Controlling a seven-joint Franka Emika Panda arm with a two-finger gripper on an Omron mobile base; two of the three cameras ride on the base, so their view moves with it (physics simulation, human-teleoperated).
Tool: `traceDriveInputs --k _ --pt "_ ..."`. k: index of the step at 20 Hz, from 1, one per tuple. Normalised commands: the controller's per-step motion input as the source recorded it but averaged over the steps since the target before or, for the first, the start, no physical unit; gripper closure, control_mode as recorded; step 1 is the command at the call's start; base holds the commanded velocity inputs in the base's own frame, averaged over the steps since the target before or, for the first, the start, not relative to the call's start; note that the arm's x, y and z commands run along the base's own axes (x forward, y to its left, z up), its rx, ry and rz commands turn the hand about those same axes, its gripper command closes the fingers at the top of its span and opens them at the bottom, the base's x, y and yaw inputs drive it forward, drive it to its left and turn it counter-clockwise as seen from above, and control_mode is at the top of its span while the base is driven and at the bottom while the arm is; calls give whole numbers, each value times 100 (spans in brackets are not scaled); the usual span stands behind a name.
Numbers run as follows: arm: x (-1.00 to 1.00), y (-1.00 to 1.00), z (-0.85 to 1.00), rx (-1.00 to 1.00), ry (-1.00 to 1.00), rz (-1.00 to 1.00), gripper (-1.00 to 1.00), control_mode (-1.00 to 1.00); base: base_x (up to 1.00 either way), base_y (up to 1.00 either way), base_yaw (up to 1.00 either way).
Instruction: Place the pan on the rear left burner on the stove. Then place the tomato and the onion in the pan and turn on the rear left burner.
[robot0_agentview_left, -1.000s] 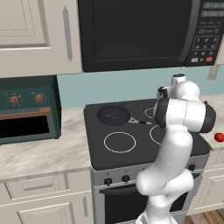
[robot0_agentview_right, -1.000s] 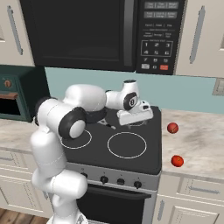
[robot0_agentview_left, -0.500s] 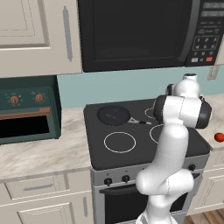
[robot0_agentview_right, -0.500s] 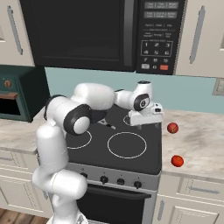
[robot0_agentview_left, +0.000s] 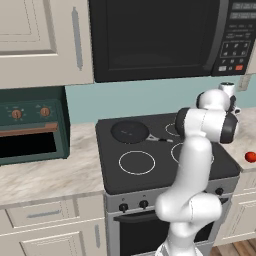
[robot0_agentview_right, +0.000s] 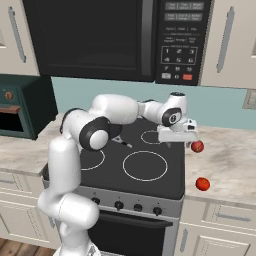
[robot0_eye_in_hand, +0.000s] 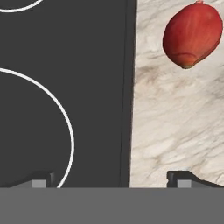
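oven (robot0_agentview_left: 30, 127): green, on the surface left of the stove; two orange knobs, no writing legible.
surface (robot0_agentview_left: 50, 175): marble, bare in front of the oven.
pan (robot0_agentview_left: 129, 131): on the rear left ring of the stove (robot0_agentview_right: 150, 186), handle pointing right.
front left ring (robot0_agentview_left: 136, 162): bare glass.
arm: reaches across the stove to its right edge.
fingers (robot0_eye_in_hand: 39, 180): spread wide, holding nothing, astride the stove's right edge.
onion (robot0_eye_in_hand: 193, 35): reddish, on the marble just right of the stove, beyond the fingers.
tomato (robot0_agentview_right: 202, 184): right of the stove, nearer the front, apart from the onion.
microwave (robot0_agentview_right: 180, 37): above the stove; keypad print too small to read.
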Motion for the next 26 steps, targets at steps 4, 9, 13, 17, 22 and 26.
traceDriveInputs --k 4,9,13,17,22,26 --pt "19 -23 0 0 -7 -3 -100 -100 0 0 0" --pt "23 -19 0 0 -8 -1 -100 -100 0 0 0" --pt "18 -18 0 0 -8 -1 -100 -100 0 0 0" --pt "3 -3 -20 0 -10 0 -100 -100 0 0 0" --pt "0 0 -36 0 -10 0 -100 -100 0 0 0" --pt "2 0 -28 -2 -10 -1 -100 -100 0 0 0"
